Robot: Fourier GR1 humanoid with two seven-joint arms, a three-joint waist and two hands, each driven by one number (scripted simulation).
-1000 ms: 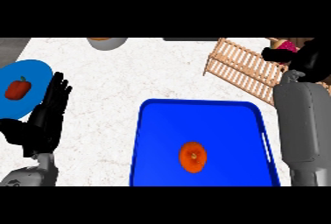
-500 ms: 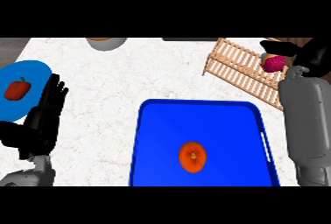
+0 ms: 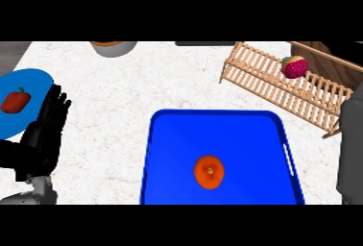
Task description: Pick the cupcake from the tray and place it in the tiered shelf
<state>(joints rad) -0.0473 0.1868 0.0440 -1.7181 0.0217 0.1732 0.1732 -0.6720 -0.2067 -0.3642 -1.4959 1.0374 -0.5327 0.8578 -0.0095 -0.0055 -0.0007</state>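
Pink-topped, the cupcake (image 3: 295, 66) sits in the wooden tiered shelf (image 3: 284, 89) at the counter's (image 3: 142, 91) far right edge. My left robot hand (image 3: 47, 132) rests open, fingers up, beside a blue plate (image 3: 25, 89) holding a red pepper (image 3: 16, 100). Bare counter separates it from the blue tray (image 3: 273, 139), which carries an orange fruit (image 3: 209, 171).
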